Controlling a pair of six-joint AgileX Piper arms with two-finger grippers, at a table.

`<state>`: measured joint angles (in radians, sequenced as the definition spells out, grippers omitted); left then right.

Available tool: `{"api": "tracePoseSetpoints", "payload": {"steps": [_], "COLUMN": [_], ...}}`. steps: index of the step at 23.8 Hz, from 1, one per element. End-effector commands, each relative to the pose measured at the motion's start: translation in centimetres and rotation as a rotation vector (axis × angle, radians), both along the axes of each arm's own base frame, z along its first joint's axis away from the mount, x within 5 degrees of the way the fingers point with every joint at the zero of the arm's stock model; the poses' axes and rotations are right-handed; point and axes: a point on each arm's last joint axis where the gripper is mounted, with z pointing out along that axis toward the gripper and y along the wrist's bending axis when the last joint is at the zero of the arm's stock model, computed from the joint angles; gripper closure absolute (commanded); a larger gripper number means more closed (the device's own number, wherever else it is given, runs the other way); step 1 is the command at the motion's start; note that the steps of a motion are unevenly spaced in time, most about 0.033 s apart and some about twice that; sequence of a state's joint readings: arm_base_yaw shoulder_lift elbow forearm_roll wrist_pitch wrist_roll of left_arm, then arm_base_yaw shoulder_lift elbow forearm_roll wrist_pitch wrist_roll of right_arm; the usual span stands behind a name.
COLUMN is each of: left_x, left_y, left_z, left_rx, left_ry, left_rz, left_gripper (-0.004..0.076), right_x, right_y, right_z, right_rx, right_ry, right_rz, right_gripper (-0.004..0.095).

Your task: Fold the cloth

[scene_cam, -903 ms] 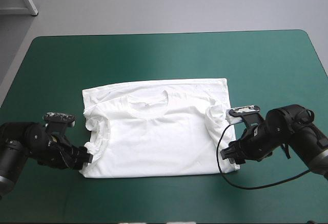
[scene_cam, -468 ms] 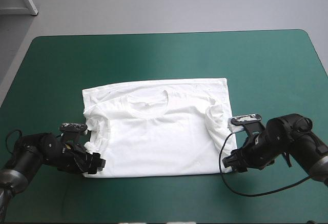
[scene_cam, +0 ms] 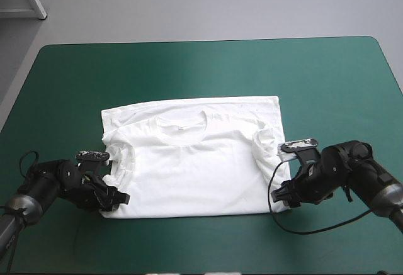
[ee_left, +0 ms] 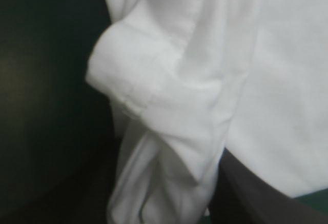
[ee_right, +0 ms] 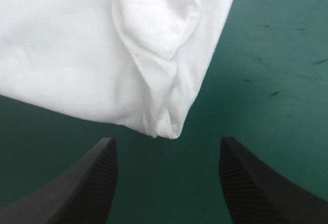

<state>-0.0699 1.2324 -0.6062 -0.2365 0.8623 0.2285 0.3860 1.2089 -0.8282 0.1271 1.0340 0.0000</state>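
Note:
The white T-shirt (scene_cam: 192, 158) lies spread flat mid-table, sleeves turned in. My left gripper (scene_cam: 117, 197) is low at its near-left corner. In the left wrist view a bunched fold of the T-shirt (ee_left: 169, 96) sits between the fingers of the left gripper (ee_left: 169, 175). Only one black finger (ee_left: 261, 193) shows plainly, set wide, and the gripper looks open. My right gripper (scene_cam: 281, 195) hovers at the near-right corner. In its own view the right gripper (ee_right: 168, 142) is open, and the T-shirt's corner (ee_right: 166, 124) lies just ahead of the gap, untouched.
Teal-green cover (scene_cam: 208, 73) stretches bare beyond the shirt to the far edge, and a strip (scene_cam: 195, 243) runs along the near edge. A grey floor lies past the far edge.
The left gripper has come down to the shirt's near-left corner. The right gripper has shifted slightly toward the near-right corner. The shirt has not moved.

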Motion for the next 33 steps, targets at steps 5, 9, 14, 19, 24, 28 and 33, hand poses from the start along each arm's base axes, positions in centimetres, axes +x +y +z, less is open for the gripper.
{"api": "tracePoseSetpoints", "payload": {"steps": [5,9,14,19,24,28,33], "left_x": [-0.1,-0.1,-0.1,-0.1,-0.3,0.0,2.0], "left_y": [-0.7,-0.8,-0.9,-0.9,-0.7,-0.5,-0.3], "left_z": [-0.4,-0.4,-0.4,-0.3,3.0,8.9,14.6], "left_rx": [-0.076,-0.083,-0.092,-0.094,-0.081,-0.073,-0.050], "left_ry": [0.046,0.048,0.048,0.043,-0.082,-0.191,-0.379], "left_rz": [0.036,0.040,0.045,0.046,0.015,0.029,0.039], "left_gripper": [0.0722,0.0734,0.0734,0.0734,0.0734,0.0734,0.0734], "right_x": [1.7,2.1,2.1,2.4,2.7,2.2,3.6], "right_y": [1.1,1.9,2.8,2.9,2.5,1.6,1.7], "right_z": [-1.5,-2.7,-3.6,-3.6,-2.4,2.1,8.4], "right_rx": [0.017,0.046,0.043,0.039,0.018,0.011,0.052], "right_ry": [0.043,0.114,0.154,0.116,0.013,-0.118,-0.371], "right_rz": [0.016,0.019,0.039,0.043,0.064,0.039,0.043], "right_gripper": [0.0356,0.0363,0.0505,0.0894,0.0922,0.0922,0.0922]}}
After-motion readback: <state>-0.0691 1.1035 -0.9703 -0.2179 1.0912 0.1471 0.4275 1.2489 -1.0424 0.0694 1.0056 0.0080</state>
